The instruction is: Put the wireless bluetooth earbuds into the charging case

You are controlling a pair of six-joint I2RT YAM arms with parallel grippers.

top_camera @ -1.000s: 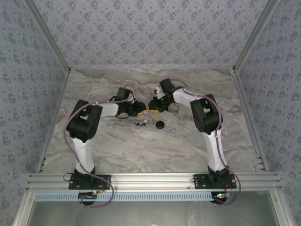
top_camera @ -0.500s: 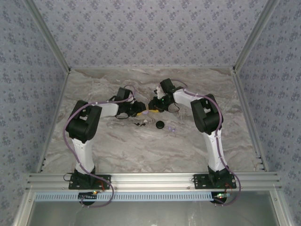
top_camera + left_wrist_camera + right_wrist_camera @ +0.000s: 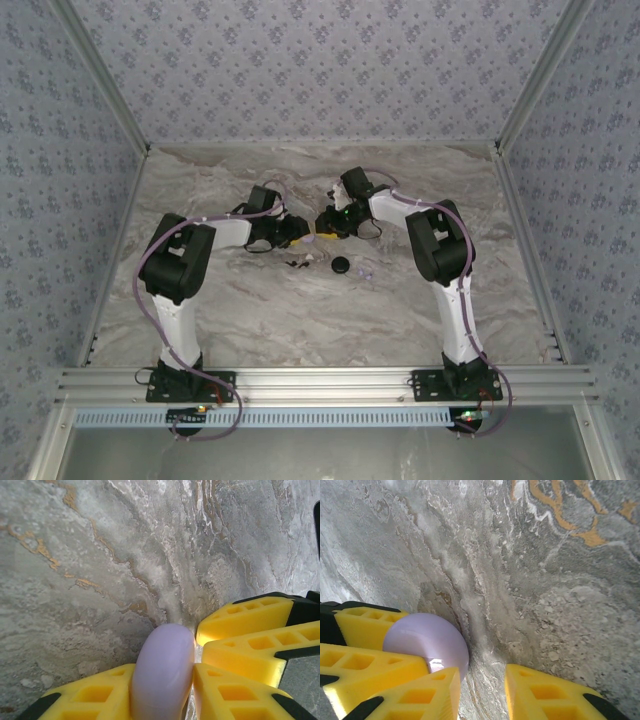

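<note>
Left gripper [image 3: 162, 676] clamps charging case [image 3: 162, 652] edge-on, right gripper [image 3: 482, 672] part-open and empty beside it; earbuds [image 3: 366, 270] loose nearer, none inserted.

The charging case [image 3: 162, 660], a smooth round lilac puck, stands on edge in the left gripper [image 3: 164, 680]. The tiny pale earbuds [image 3: 364, 270] lie on the tabletop [image 3: 300, 310] nearby.

The charging case [image 3: 162, 685] sits in the left end effector [image 3: 163, 667], the right end effector [image 3: 481, 672] beside it.
</note>
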